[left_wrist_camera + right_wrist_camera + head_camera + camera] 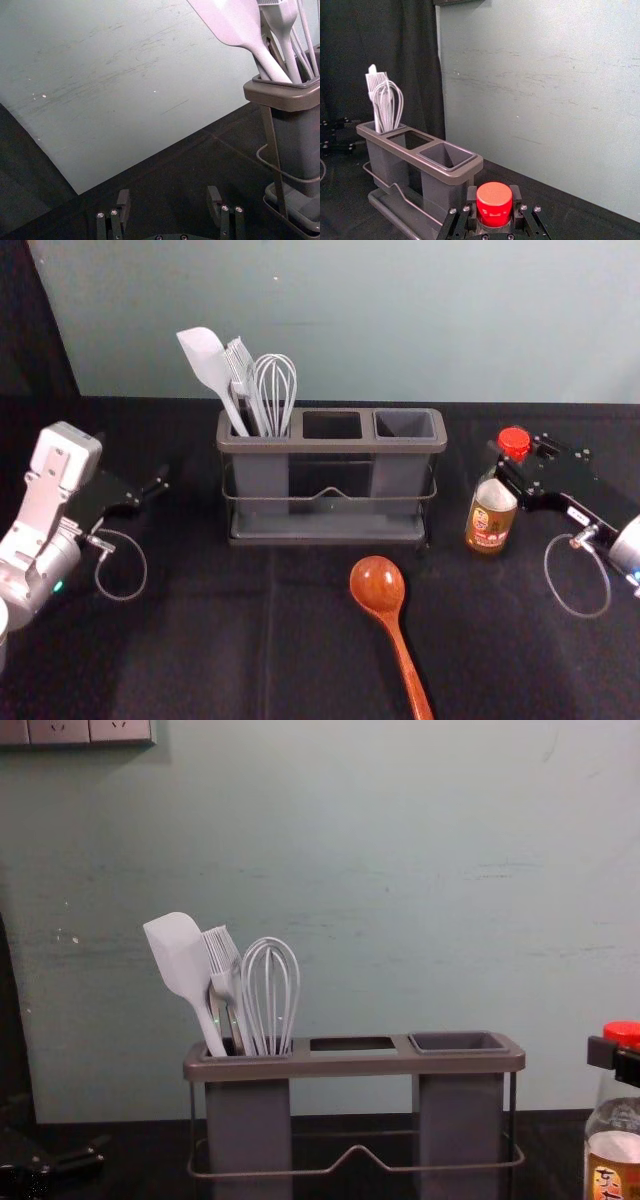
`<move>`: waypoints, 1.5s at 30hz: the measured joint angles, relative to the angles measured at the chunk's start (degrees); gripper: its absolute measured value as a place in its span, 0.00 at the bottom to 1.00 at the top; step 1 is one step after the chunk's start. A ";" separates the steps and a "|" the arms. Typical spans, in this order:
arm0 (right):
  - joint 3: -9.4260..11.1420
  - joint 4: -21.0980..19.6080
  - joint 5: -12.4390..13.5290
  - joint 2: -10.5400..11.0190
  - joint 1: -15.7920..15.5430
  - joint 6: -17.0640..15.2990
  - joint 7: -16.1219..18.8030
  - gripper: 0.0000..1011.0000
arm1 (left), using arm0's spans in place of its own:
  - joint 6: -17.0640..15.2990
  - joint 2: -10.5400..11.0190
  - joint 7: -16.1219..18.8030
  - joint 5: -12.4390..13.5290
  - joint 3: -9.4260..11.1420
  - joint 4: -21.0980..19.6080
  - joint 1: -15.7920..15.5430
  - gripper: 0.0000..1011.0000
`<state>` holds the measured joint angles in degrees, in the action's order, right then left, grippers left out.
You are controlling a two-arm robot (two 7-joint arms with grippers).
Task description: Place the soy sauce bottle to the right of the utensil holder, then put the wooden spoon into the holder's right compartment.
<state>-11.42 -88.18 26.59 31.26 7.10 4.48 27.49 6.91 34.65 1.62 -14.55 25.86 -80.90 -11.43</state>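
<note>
Spoon (pixel 378 585) lies before the holder (pixel 331 446), right pincer (pixel 516 460) clamps bottle (pixel 490 520) clear of holder's right edge, left pincer (pixel 153 489) gapes empty opposite.

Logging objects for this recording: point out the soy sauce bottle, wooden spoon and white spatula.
Soy sauce bottle (pixel 494 197), right wrist view: its red cap.
Wooden spoon (pixel 377 584), head view: its bowl.
White spatula (pixel 179 956), chest view: its flat blade.

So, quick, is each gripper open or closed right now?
Left gripper: open, nothing in it.
Right gripper: closed on the soy sauce bottle, near its top.
</note>
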 joint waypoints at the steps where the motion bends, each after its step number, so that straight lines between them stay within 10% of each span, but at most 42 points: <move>1: -0.18 0.67 -0.04 -0.34 0.46 0.19 0.03 0.38 | 0.00 0.00 0.00 0.00 0.00 0.00 0.00 0.99; 45: -1.88 8.54 -0.43 -5.14 6.28 2.01 0.16 0.38 | 0.00 0.00 0.00 0.00 0.00 0.00 0.00 0.99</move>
<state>-13.30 -79.64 26.17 26.11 13.38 6.49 27.65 6.91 34.65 1.62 -14.55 25.86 -80.90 -11.43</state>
